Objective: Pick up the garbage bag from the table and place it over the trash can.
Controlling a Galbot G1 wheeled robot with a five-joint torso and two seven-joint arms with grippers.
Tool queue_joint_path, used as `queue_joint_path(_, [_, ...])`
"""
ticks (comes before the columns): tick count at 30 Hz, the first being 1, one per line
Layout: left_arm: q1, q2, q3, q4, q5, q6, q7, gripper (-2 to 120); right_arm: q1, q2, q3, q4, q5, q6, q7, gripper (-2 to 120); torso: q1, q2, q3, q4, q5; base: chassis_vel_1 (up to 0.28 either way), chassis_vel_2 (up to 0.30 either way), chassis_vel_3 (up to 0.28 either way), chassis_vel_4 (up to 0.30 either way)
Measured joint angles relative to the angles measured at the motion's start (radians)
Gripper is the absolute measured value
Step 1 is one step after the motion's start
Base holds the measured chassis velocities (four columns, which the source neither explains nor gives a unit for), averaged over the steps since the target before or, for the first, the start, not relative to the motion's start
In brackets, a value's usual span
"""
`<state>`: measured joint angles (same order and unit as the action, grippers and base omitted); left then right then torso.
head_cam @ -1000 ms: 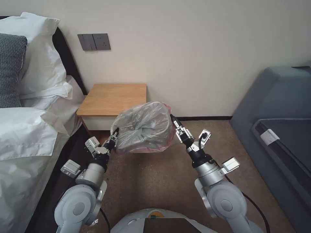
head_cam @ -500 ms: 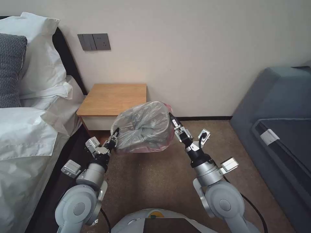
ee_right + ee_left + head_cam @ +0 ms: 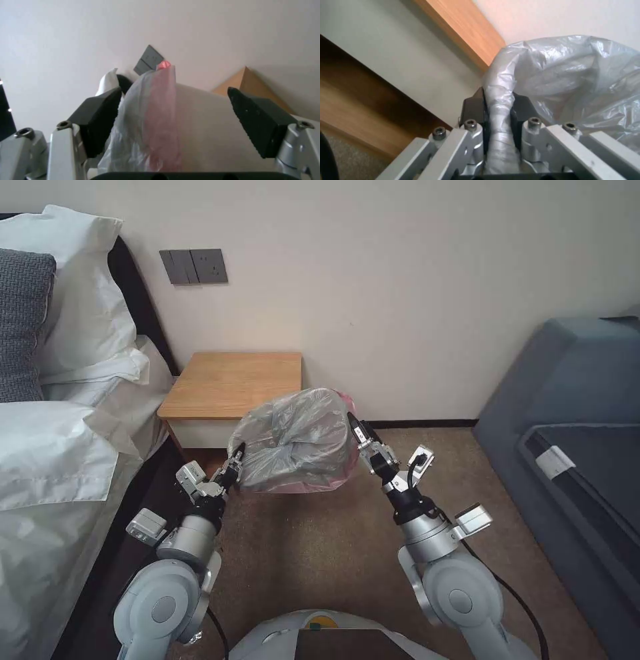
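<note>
Head view: my two arms reach forward toward the bag (image 3: 293, 440), which sits draped over the bin, a cream wall of which shows through the plastic in the right wrist view (image 3: 206, 130). The bag-covered bin stands on the carpet (image 3: 320, 553) just in front of the desk (image 3: 233, 380), near the desk's front right corner and close to the wall (image 3: 400, 280). My left pincer (image 3: 235, 457) meets the bag at its left edge; the left wrist view shows its jaws pressed together on a twisted fold of the bag (image 3: 500, 112), with the desk's wooden edge (image 3: 466, 32) behind. My right pincer (image 3: 353, 428) is at the bag's right edge, where the pink-tinted rim shows. In the right wrist view its jaws stand wide apart, and a fold of the bag (image 3: 150, 120), grey on one side and pink on the other, rises between them, lying against one finger (image 3: 96, 120) and well clear of the other (image 3: 260, 122). A bed with white pillows (image 3: 73, 380) lies to the left of the desk; a grey sofa (image 3: 573, 447) stands to the right.
</note>
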<state>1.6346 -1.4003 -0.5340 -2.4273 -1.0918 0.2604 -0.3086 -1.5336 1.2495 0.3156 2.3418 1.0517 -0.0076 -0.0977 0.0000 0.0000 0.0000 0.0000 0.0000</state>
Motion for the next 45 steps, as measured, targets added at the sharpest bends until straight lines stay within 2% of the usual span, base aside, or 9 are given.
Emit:
queue_joint_path(14, [0.002, -0.003, 0.000, -0.016, 0.000, 0.000, -0.001, 9, 0.047, 0.013, -0.007, -0.037, 0.050, -0.001, 0.009, 82, 0.000, 0.000, 0.000, 0.0000, 0.0000, 0.000, 0.000, 0.000, 0.000])
queue_joint_path(25, [-0.001, -0.009, 0.004, -0.018, 0.001, 0.000, -0.003, 9, 0.068, 0.023, -0.018, -0.055, 0.085, -0.006, 0.004, 41, 0.000, 0.000, 0.000, 0.0000, 0.0000, 0.000, 0.000, 0.000, 0.000])
queue_joint_path(26, [-0.001, -0.009, 0.004, -0.018, 0.001, 0.000, -0.003, 9, 0.068, 0.023, -0.018, -0.055, 0.085, -0.006, 0.004, 41, 0.000, 0.000, 0.000, 0.0000, 0.0000, 0.000, 0.000, 0.000, 0.000])
queue_joint_path(29, [-0.004, -0.008, 0.004, -0.018, 0.001, 0.000, -0.004, 9, 0.066, 0.028, -0.022, -0.054, 0.090, -0.006, -0.003, 25, 0.000, 0.000, 0.000, 0.0000, 0.0000, 0.000, 0.000, 0.000, 0.000])
queue_joint_path(33, [-0.006, -0.008, 0.004, -0.016, 0.001, 0.000, -0.005, 9, 0.060, 0.029, -0.021, -0.048, 0.090, -0.005, -0.011, 15, 0.000, 0.000, 0.000, 0.0000, 0.0000, 0.000, 0.000, 0.000, 0.000])
queue_joint_path(35, [-0.007, -0.009, 0.004, -0.014, 0.001, 0.000, -0.005, 9, 0.052, 0.029, -0.016, -0.038, 0.090, -0.002, -0.018, 4, 0.000, 0.000, 0.000, 0.0000, 0.0000, 0.000, 0.000, 0.000, 0.000])
queue_joint_path(37, [-0.007, -0.009, 0.004, -0.013, 0.000, 0.000, -0.005, 9, 0.042, 0.027, -0.008, -0.026, 0.089, 0.001, -0.028, 0, 0.000, 0.000, 0.000, -0.0001, 0.0000, 0.000, 0.000, 0.000, 0.000])
queue_joint_path(42, [-0.008, -0.001, 0.000, -0.008, -0.003, 0.001, -0.004, 9, 0.020, 0.006, 0.016, -0.008, 0.068, 0.009, -0.052, 0, 0.000, 0.000, 0.000, -0.0001, 0.0001, 0.000, 0.000, 0.000, 0.000])
queue_joint_path(45, [-0.007, 0.043, -0.011, 0.011, -0.020, 0.008, 0.022, 9, -0.010, -0.076, 0.062, -0.004, 0.034, 0.020, -0.093, 0, 0.000, 0.000, 0.000, 0.0000, 0.0002, 0.000, 0.000, 0.000, 0.000])
